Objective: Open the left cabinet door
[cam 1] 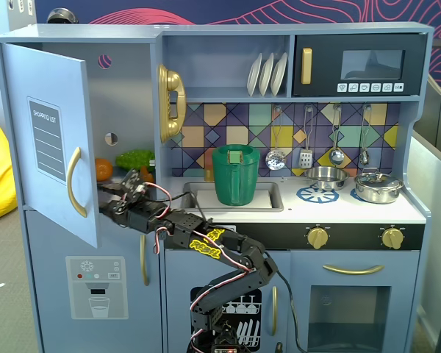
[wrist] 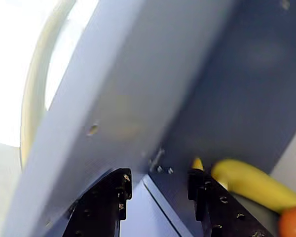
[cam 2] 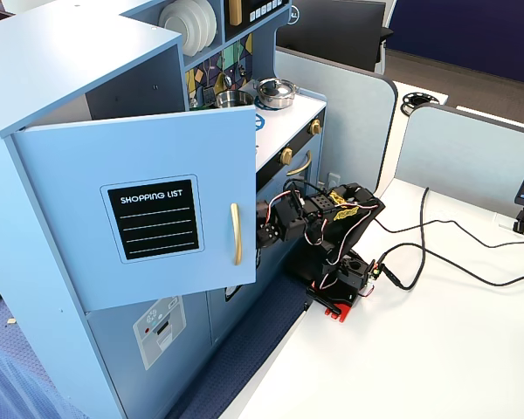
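The left cabinet door (cam 1: 48,140), blue-grey with a "SHOPPING LIST" panel and a gold bar handle (cam 1: 75,182), stands swung partly open. It also shows in the other fixed view (cam 2: 148,209). My gripper (cam 1: 109,196) is open and empty, reaching behind the door's free edge at the cabinet opening. In the wrist view the door's inner face (wrist: 128,89) fills the left part of the frame. My gripper (wrist: 158,180) has its left finger (wrist: 108,202) close against that face. In the other fixed view my gripper (cam 2: 264,231) sits just right of the handle (cam 2: 236,233).
A banana (wrist: 251,180) and an orange (wrist: 293,222) lie inside the cabinet. The lower door with the dispenser graphic (cam 1: 95,287) is shut. A green pitcher (cam 1: 236,174) stands in the sink. Cables (cam 2: 437,253) trail over the white table from the arm's base (cam 2: 341,288).
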You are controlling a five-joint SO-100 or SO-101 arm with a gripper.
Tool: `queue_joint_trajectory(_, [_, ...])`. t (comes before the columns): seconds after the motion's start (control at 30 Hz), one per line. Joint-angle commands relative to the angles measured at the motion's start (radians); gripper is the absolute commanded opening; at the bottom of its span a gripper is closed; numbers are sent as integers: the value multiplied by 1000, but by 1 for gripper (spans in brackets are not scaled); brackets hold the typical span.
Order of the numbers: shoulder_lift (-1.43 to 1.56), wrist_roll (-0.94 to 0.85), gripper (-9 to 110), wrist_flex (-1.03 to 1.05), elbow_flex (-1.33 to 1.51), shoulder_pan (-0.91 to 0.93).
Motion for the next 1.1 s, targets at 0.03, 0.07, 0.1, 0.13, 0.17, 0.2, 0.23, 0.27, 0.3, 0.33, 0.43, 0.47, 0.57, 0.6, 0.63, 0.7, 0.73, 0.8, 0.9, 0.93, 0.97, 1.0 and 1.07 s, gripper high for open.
queue_joint_trajectory(0.03, [-15, -48, 6, -46, -86, -66])
queue_joint_trajectory(0.07, [-8, -48, 6, -43, -78, -55])
queue_joint_trajectory(0.1, [6, -40, 6, -37, -69, -25])
queue_joint_trajectory(0.13, [21, -20, 6, -31, -55, 26])
queue_joint_trajectory(0.17, [40, 6, 6, -25, -38, 92])
queue_joint_trajectory(0.2, [64, 32, 6, 0, -25, 166])
queue_joint_trajectory(0.23, [91, 58, 5, 35, -11, 252])
queue_joint_trajectory(0.27, [121, 94, 5, 89, 2, 342])
queue_joint_trajectory(0.3, [155, 118, 5, 161, 18, 433])
queue_joint_trajectory(0.33, [193, 143, 5, 221, 44, 520])
queue_joint_trajectory(0.43, [322, 265, 4, 497, 91, 739])
queue_joint_trajectory(0.47, [360, 304, 4, 595, 97, 801])
queue_joint_trajectory(0.57, [422, 394, 3, 902, 104, 976])
queue_joint_trajectory(0.6, [433, 416, 3, 994, 115, 1031])
queue_joint_trajectory(0.63, [440, 423, 3, 1083, 132, 1081])
queue_joint_trajectory(0.7, [466, 439, 2, 1220, 202, 1161])
queue_joint_trajectory(0.73, [489, 462, 2, 1255, 256, 1186])
queue_joint_trajectory(0.8, [549, 523, 2, 1293, 371, 1210])
queue_joint_trajectory(0.9, [618, 634, 3, 1312, 518, 1207])
queue_joint_trajectory(0.93, [632, 663, 3, 1312, 555, 1206])
queue_joint_trajectory(0.97, [641, 696, 3, 1302, 589, 1204])
queue_joint_trajectory(1.0, [649, 723, 4, 1290, 621, 1204])
queue_joint_trajectory(1.07, [670, 746, 4, 1267, 687, 1213])
